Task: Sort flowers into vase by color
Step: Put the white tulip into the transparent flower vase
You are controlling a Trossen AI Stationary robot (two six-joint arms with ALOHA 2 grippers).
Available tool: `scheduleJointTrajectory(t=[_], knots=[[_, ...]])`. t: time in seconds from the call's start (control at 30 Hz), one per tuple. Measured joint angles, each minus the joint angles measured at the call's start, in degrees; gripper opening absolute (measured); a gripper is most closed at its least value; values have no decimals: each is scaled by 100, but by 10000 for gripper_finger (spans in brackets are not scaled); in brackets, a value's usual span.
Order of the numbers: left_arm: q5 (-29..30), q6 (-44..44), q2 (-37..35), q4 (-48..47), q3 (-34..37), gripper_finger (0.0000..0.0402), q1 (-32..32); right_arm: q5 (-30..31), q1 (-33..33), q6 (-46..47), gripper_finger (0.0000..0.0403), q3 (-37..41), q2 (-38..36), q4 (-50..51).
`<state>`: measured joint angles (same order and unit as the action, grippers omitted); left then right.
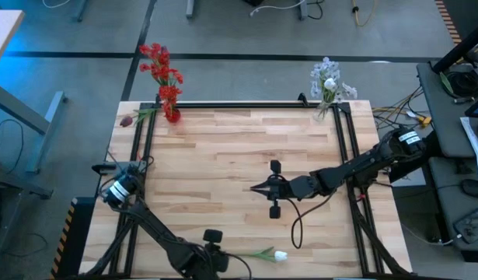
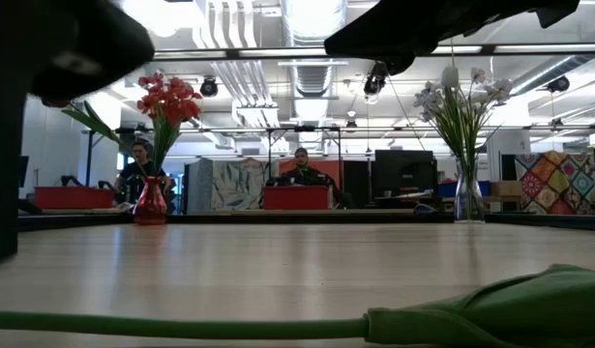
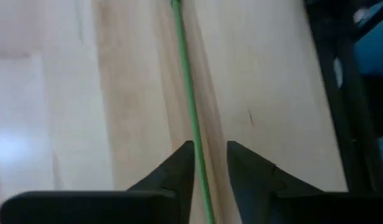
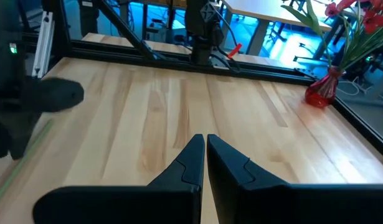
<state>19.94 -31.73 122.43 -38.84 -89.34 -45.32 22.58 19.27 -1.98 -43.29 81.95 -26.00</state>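
**Closing in on the white tulip by the near edge**

Hovering low at six o'clock on the surface [image 1: 223,155], the left gripper [image 1: 214,247] has its fingers [image 3: 179,168] slightly parted with the thin green stem [image 3: 190,106] running between them. No squeeze visible; the stem just passes through the gap. The white tulip [image 1: 280,255] lies flat just to the three o'clock side of that gripper, a little in from the surface's near edge, its stem pointing back toward the fingers.

Over at centre, a touch toward three o'clock, the right gripper [image 1: 258,187] hangs with fingers nearly pressed together, nothing between them.

Up at eleven o'clock, the red vase [image 1: 172,115] stands with red flowers [image 1: 162,70] in it. A dark maroon bud [image 1: 127,120] lies at the far corner beside it. At one o'clock the clear vase [image 2: 468,198] holds the pale sprays [image 1: 329,79].

Open wood spans the whole middle between the vases and the tulip. Black frame rails [image 1: 341,140] line the sides and far edge. People sit in the room beyond.
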Motion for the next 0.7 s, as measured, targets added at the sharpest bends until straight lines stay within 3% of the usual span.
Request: scheduleJointTrajectory(t=[0.17, 0.27, 0.37, 0.53, 0.7], knots=[[-266, -45, 155, -96, -2, 118, 66, -1, 0, -54, 12, 0, 0, 1], [-271, -45, 155, -228, 5, 122, 145, -1, 0, -66, 12, 0, 0, 0], [-298, -40, 155, -323, 3, 100, 221, -1, 0, -92, 12, 0, 0, 16], [-268, 121, 139, -324, 120, 13, 246, -1, 0, -203, 12, 0, -1, 149], [-198, 159, 95, -272, 327, 3, 249, -1, -2, -338, 12, 0, -9, 288]])
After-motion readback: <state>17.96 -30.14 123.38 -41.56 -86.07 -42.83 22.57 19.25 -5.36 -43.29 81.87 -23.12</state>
